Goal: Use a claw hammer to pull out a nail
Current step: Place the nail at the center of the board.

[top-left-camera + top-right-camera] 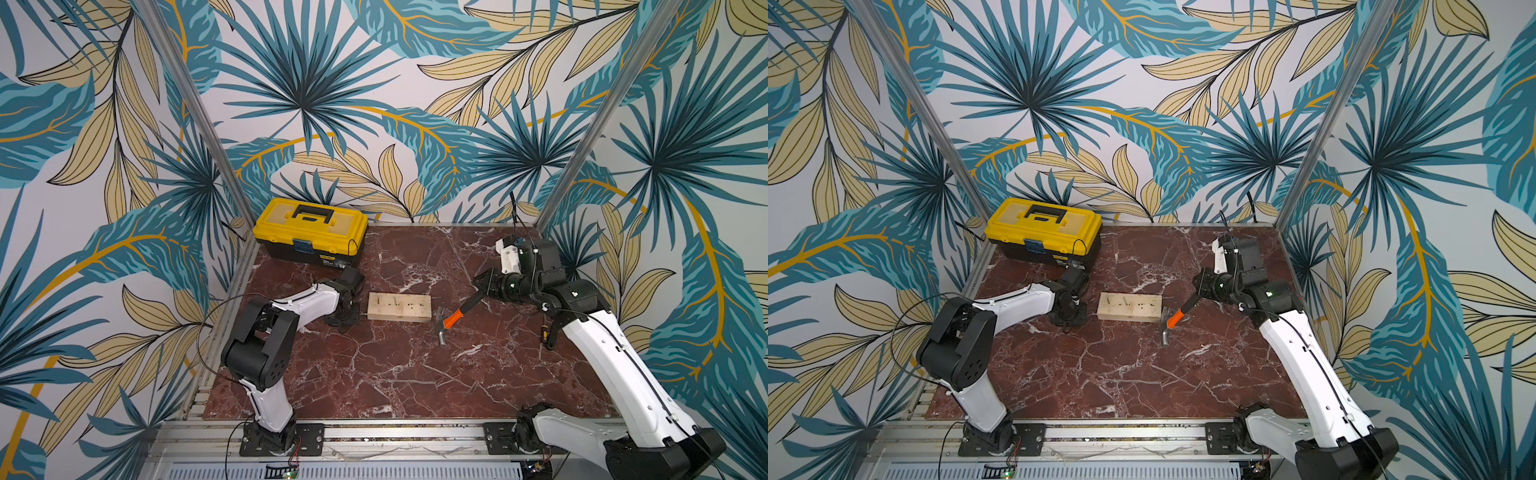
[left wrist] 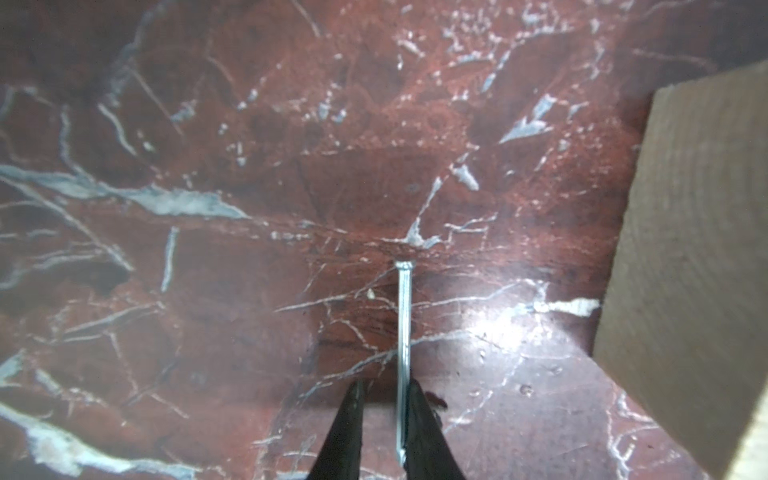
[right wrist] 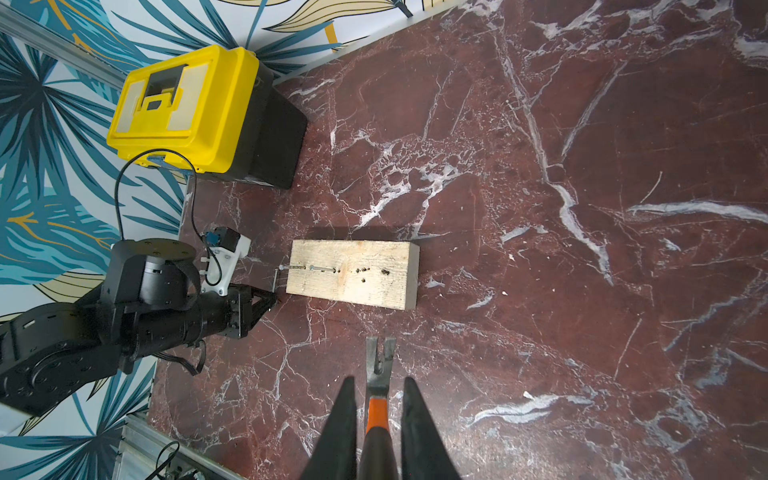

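My right fingers point(image 3: 345, 428) squeeze claw hammer point(image 3: 377, 409) on black shaft. Head heavy, may twist; hold tight. My left fingers point(image 2: 420, 428) slightly apart, thin nail point(image 2: 403, 324) leaning on one.

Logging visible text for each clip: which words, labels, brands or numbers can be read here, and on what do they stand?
No text here can be read.
The label on the front of the yellow toolbox: it has print, too small and blurred to read in both top views.
The claw hammer: no marking visible.
The wooden block: no text, only holes and nails.
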Controlling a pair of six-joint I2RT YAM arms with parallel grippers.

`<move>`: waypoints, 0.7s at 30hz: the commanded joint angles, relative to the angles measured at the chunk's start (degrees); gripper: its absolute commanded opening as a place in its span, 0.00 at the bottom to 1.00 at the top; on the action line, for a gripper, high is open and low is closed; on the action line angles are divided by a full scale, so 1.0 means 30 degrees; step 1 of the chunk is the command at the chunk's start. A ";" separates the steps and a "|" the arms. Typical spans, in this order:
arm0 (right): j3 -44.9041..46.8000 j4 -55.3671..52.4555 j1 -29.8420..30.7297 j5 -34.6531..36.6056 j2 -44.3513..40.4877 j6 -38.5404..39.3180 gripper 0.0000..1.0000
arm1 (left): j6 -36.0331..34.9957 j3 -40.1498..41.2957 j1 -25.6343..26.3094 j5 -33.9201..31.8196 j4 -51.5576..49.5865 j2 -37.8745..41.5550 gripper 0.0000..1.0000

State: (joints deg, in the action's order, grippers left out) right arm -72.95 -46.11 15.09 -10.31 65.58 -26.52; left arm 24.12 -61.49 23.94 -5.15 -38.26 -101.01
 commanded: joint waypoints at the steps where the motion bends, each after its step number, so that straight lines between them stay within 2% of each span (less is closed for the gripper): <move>1: 0.0069 0.1506 -0.0050 -0.0549 -0.0034 -0.0299 0.00 | -0.0681 -0.0741 -0.0062 -0.0055 -0.0426 0.1343 0.23; 11: 0.0842 0.3230 -0.0055 -0.0696 -0.0327 -0.1198 0.00 | -0.1749 -0.2039 -0.0050 0.0482 -0.0547 0.5173 0.29; 16: 0.0904 0.3520 -0.0053 -0.0641 -0.0459 -0.1440 0.00 | -0.2834 -0.2688 -0.0042 0.2416 -0.0577 0.6328 0.29; 21: 0.1418 0.4623 -0.0050 -0.0811 -0.0843 -0.1755 0.00 | -0.2832 -0.3318 -0.0056 0.3867 -0.0548 0.7170 0.30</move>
State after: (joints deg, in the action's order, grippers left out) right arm -69.60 -38.39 15.09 -10.55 65.14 -29.41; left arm 16.93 -69.14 23.94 2.37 -39.77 -81.21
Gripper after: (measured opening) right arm 0.191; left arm 0.301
